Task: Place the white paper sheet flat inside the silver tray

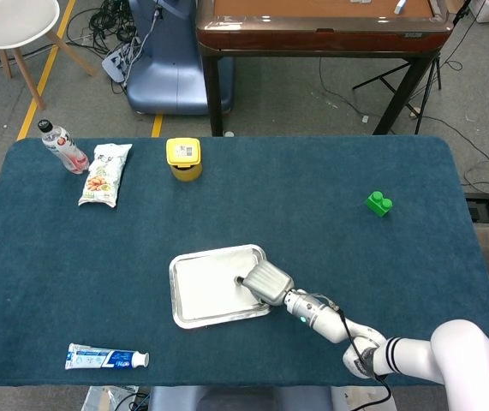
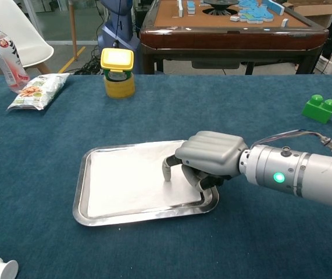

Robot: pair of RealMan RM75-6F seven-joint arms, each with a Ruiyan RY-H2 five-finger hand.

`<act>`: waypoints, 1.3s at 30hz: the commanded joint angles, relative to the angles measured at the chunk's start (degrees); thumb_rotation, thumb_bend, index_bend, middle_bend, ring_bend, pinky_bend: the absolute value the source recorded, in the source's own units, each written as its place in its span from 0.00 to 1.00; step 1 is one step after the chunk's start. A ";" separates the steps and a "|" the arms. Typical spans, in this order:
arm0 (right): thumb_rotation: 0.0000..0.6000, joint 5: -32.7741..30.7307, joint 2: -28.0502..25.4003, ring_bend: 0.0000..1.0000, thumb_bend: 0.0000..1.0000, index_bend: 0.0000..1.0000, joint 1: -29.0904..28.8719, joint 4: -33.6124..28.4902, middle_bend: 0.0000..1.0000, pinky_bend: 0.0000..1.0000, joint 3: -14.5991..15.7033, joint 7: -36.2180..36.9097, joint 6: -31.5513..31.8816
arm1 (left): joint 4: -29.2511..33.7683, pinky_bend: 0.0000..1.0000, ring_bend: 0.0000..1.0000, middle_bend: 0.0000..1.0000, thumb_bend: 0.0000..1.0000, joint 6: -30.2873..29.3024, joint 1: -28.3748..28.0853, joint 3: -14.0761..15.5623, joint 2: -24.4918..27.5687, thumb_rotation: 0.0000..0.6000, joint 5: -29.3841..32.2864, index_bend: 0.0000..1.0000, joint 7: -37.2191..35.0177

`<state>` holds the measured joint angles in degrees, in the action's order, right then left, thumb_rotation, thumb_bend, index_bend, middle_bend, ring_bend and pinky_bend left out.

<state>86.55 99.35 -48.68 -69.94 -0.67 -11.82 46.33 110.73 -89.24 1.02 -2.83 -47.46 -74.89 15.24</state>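
The silver tray (image 1: pixel 174 295) (image 2: pixel 79 195) sits on the blue table near the front middle. The white paper sheet (image 1: pixel 205 288) (image 2: pixel 125 180) lies flat inside it and covers most of its floor. My right hand (image 1: pixel 266 282) (image 2: pixel 211 154) is down at the tray's right end, palm down and fingers curled in. One fingertip (image 2: pixel 167 173) points down at the sheet's right part; whether it touches the paper is unclear. Nothing is gripped in that hand. My left hand shows in neither view.
A yellow-lidded jar (image 1: pixel 183 158) (image 2: pixel 117 72), a snack bag (image 1: pixel 104 174) (image 2: pixel 39 90) and a bottle (image 1: pixel 62 146) (image 2: pixel 2 56) stand at the back left. A green block (image 1: pixel 378 203) (image 2: pixel 320 107) lies at the right. A toothpaste tube (image 1: pixel 107 356) lies at the front left.
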 commanded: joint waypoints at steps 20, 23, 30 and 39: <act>1.00 1.07 -1.83 0.98 1.00 0.33 0.70 -2.45 1.00 1.00 -0.59 1.47 2.90 | 0.07 0.51 0.29 0.36 0.29 -0.07 0.04 0.05 0.01 1.00 -0.20 0.39 -0.03; 1.00 0.85 -3.05 0.98 1.00 0.33 1.30 -3.14 1.00 1.00 -1.04 1.06 4.19 | 0.07 0.51 0.29 0.36 0.29 0.11 -0.02 0.11 -0.06 1.00 -0.22 0.39 0.05; 1.00 -0.44 -7.63 0.92 0.94 0.33 3.97 -6.38 1.00 1.00 -1.90 -1.63 8.26 | 0.07 0.51 0.29 0.36 0.29 0.28 -0.12 0.25 -0.34 1.00 -0.50 0.39 0.35; 1.00 -1.75 -16.13 0.72 0.25 0.33 8.74 -14.53 0.78 0.95 -1.89 -4.52 14.18 | -0.14 0.51 0.29 0.36 0.29 1.46 -0.57 0.71 -1.09 1.00 -0.76 0.39 0.93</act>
<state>85.44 85.02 -41.37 -82.40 -2.67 -15.32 59.14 110.60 -87.78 0.47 -2.14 -48.54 -75.63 16.15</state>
